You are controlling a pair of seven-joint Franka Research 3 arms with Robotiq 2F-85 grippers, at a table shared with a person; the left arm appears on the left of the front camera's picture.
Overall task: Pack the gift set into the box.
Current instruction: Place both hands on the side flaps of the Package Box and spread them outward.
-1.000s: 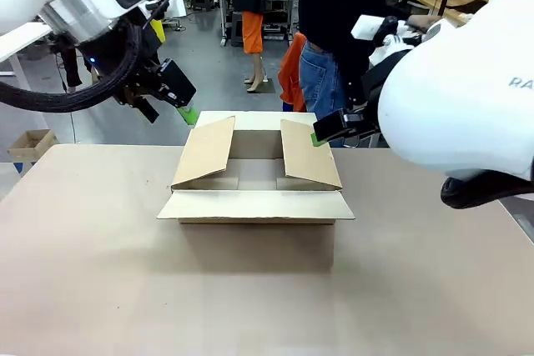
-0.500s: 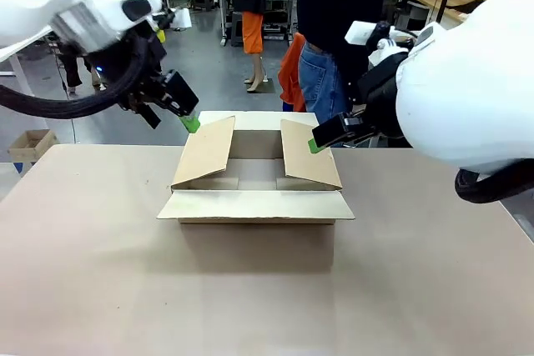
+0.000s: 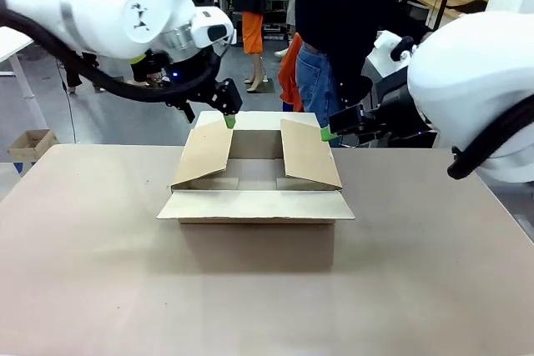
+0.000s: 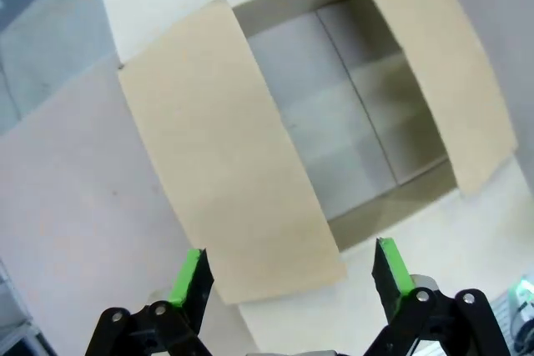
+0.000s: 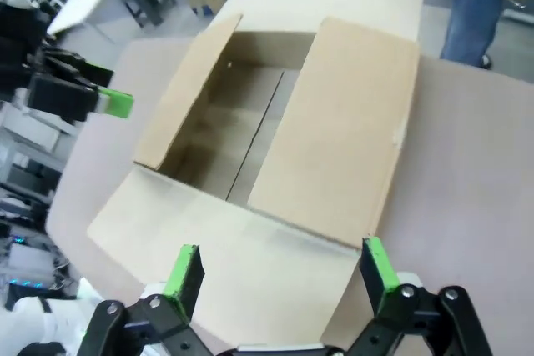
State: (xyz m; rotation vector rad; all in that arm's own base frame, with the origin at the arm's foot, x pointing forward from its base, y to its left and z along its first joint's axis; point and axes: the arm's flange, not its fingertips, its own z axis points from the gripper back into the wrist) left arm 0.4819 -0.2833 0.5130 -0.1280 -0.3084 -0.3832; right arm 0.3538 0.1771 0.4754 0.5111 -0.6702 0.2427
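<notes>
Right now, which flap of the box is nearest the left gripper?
The left side flap, tilted inward; the left gripper hangs open at its far end.

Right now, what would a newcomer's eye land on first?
The open brown box mid-table, two side flaps leaning in over its opening. Both arms crowd its far corners: the left gripper by the left flap's far edge, the right gripper beside the right flap, each open. A person stands just behind.
</notes>
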